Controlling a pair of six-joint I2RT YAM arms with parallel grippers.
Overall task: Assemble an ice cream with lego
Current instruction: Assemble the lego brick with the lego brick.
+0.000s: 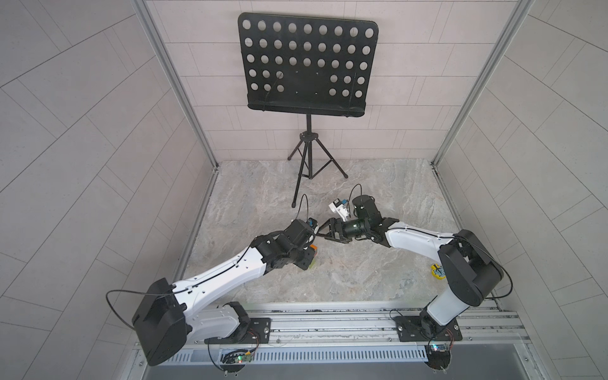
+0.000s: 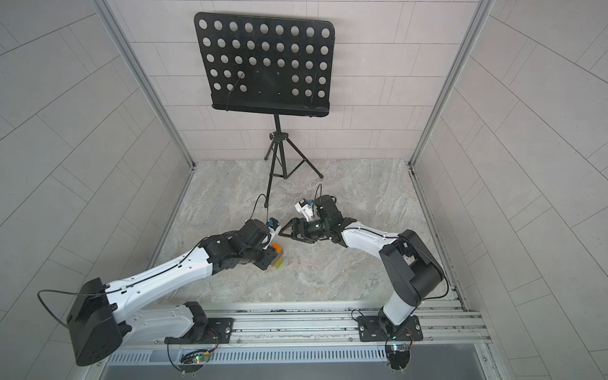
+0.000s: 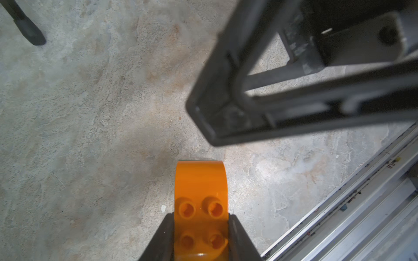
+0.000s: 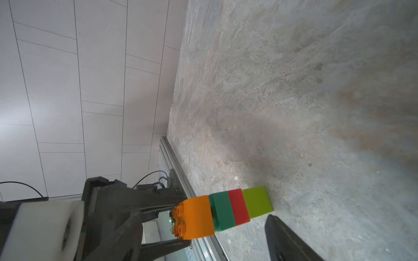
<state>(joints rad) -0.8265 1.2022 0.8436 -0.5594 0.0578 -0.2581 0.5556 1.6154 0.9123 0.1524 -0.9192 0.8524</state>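
**Inspector:** Surface and enclosure?

**Assistant:** Stone-patterned tabletop (image 1: 362, 263), mottled grey and tan, matt. Pale tiled wall panels (image 1: 82, 131) close it on three sides. A black perforated music stand (image 1: 306, 62) on a tripod sits at upper centre in both top views. An aluminium rail (image 1: 329, 319) runs along the lower edge.

**Inspector:** Location of the ice cream?

**Assistant:** In a top view the ice cream (image 2: 279, 256) is just left of centre, under the left gripper (image 3: 200, 217). It stands upright. The lime-green block (image 4: 257, 201) is at the foot and appears to meet the tabletop. Above it come the red layer (image 4: 238, 206), the dark green layer (image 4: 222, 211) and the orange cap (image 4: 194, 218), which is round-shouldered and studded. All are glossy moulded plastic.

**Inspector:** End effectors?

**Assistant:** The left gripper pinches the orange cap, one black finger on each side. The right gripper (image 1: 319, 232) is just to the upper right of the stack, jaws spread, holding nothing. Its finger (image 4: 285, 239) is near the lime-green block, not touching.
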